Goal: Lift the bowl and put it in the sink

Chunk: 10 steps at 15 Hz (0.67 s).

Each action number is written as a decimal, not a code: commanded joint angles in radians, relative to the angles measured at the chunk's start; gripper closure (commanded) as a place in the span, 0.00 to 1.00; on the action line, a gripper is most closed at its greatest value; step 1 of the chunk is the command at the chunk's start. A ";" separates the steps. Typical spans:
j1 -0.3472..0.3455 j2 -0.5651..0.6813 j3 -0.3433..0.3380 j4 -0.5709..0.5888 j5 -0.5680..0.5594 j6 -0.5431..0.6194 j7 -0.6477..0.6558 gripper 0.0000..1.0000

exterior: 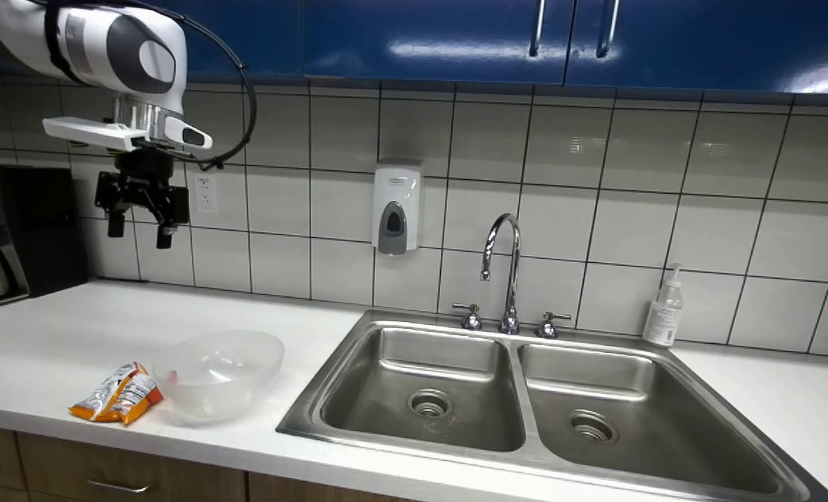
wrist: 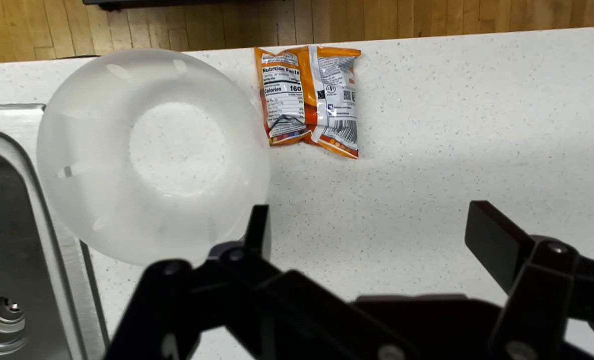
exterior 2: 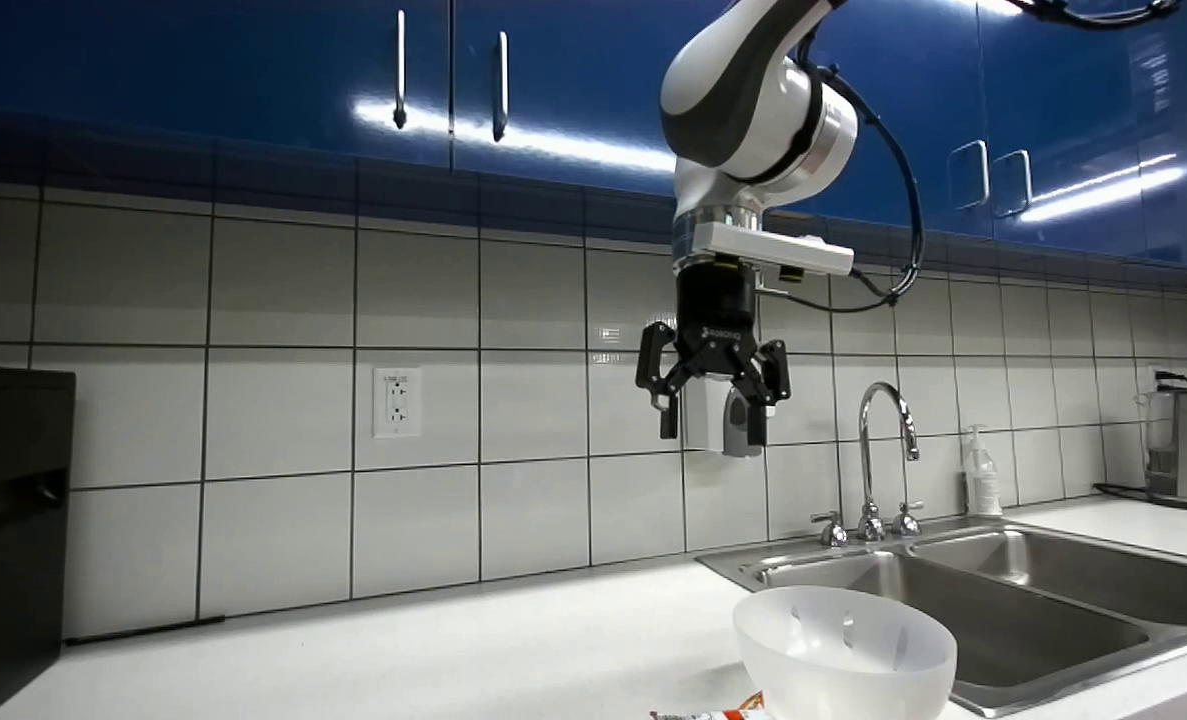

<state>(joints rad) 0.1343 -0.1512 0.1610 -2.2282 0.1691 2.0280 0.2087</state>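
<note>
Packet [exterior: 119, 397]: lies on the surface [exterior: 72, 341] by its front edge, just beside the bowl [exterior: 218, 376]; whether they touch, we cannot tell.
Bowl: upright near the front edge of the surface, close to the front corner of the sink [exterior: 529, 415]; unheld, lift not begun.
Bowl rim: wider, we judge, than the gripper [exterior: 140, 236] can span, so we would set one finger inside and one outside, on a stretch away from the packet, and pinch its side.
Basin [exterior: 379, 387]: the one next to the bowl, we take as the goal; the lift must clear the sink's side edge before we lower.
Gripper: hangs high above the surface in both exterior views, jaws spread wide, holding nothing. Step in hand, by our reading: approach. Next: bring it over the rim, then straight down.
Faucet [exterior: 514, 279]: at the sink's back edge; we would carry forward of it.
</note>
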 commanded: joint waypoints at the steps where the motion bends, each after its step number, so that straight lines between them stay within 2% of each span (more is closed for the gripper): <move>1: -0.001 0.023 -0.001 -0.020 -0.037 0.048 -0.014 0.00; 10: -0.005 0.089 -0.014 -0.058 -0.069 0.138 -0.010 0.00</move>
<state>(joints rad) 0.1330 -0.0778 0.1523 -2.2735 0.1138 2.1300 0.2087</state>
